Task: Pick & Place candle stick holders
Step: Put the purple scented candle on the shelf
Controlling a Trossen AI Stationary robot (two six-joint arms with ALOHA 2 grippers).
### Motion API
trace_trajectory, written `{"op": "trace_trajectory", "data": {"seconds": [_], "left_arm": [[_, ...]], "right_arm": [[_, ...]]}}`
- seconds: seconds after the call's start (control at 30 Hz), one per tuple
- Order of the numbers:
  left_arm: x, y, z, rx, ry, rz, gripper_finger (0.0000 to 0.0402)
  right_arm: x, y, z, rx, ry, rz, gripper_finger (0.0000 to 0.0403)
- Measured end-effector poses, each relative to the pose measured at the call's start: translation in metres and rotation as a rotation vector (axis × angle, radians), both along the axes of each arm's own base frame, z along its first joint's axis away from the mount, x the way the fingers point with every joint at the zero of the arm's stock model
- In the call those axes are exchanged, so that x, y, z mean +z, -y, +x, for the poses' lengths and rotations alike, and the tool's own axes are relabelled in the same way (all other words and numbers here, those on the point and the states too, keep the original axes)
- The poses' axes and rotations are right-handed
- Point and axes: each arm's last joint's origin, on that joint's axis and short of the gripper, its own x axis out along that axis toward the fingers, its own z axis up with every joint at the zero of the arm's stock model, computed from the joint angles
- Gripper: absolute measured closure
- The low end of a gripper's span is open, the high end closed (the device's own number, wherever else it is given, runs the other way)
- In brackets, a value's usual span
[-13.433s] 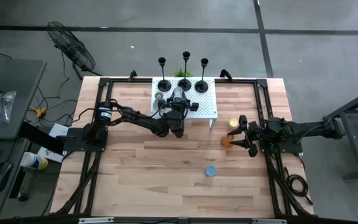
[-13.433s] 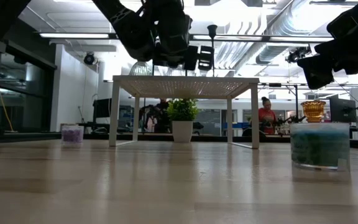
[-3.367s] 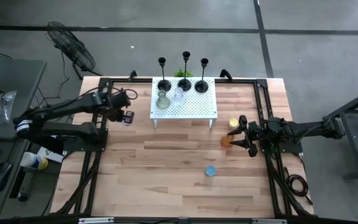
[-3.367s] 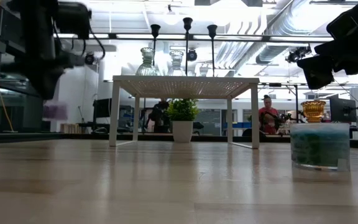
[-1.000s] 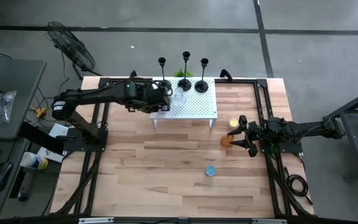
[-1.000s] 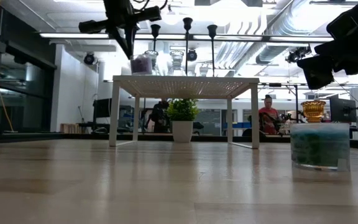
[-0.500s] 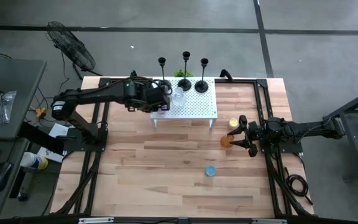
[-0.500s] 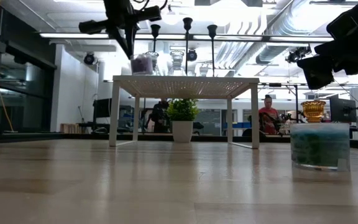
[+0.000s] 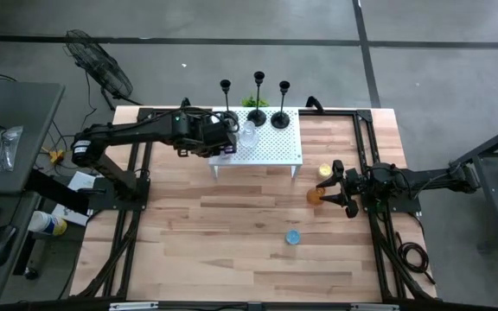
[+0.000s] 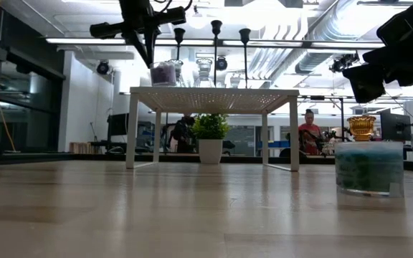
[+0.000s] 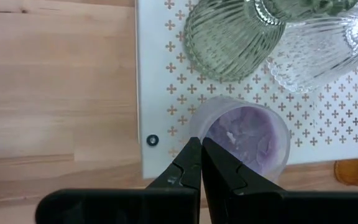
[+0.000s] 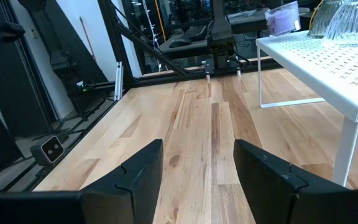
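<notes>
Candle stick holders are distributed across the desk (image 9: pixel 232 233) and the white perforated shelf (image 9: pixel 275 149) standing on it. Largest to smallest: three black candlesticks (image 9: pixel 258 99) stand at the shelf's far edge, beyond the left end effector (image 11: pixel 201 163); two ribbed glass vases (image 11: pixel 232 37) stand just ahead of it; the purple votive cup (image 11: pixel 247 140) rests upright on the shelf near its corner, directly under the fingertips.

The left end effector is fully closed, with its fingers pressed together against the cup's near rim; the cup's thin wall is clamped between them, so the cup is judged still held.

The right end effector (image 12: pixel 197 171) is held wide and empty, well above the desk. The orange cup (image 9: pixel 315 195) lies just in front of it, the yellow cup (image 9: pixel 324 172) near it on the shelf side, and the blue cup (image 9: pixel 293 237) farther off.

The votive cups are judged light, rigid, smooth and breakable. A grip across the wall or over the rim is advised, with moderate force. The candlesticks are judged top-heavy in transit; the stem just above the domed base is the recommended hold.
</notes>
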Motion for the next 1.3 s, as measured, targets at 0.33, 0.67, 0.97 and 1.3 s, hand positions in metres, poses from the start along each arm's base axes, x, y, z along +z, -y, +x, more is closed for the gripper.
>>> {"op": "trace_trajectory", "data": {"seconds": [0.33, 0.67, 0.97, 1.3], "left_arm": [[-0.003, 0.0, 0.003, -0.01, -0.006, -0.002, 0.0401], [-0.003, 0.0, 0.003, -0.014, -0.004, -0.008, 0.0401], [-0.007, -0.001, 0.009, -0.02, -0.013, 0.0, 0.0401], [-0.008, -0.003, 0.011, -0.011, -0.012, 0.033, 0.0401]], "right_arm": [[0.0, 0.0, 0.0, 0.0, 0.0, 0.0, 0.0212], [0.0, 0.0, 0.0, 0.0, 0.0, 0.0, 0.0212], [0.0, 0.0, 0.0, 0.0, 0.0, 0.0, 0.0212], [0.0, 0.0, 0.0, 0.0, 0.0, 0.0, 0.0212]]}}
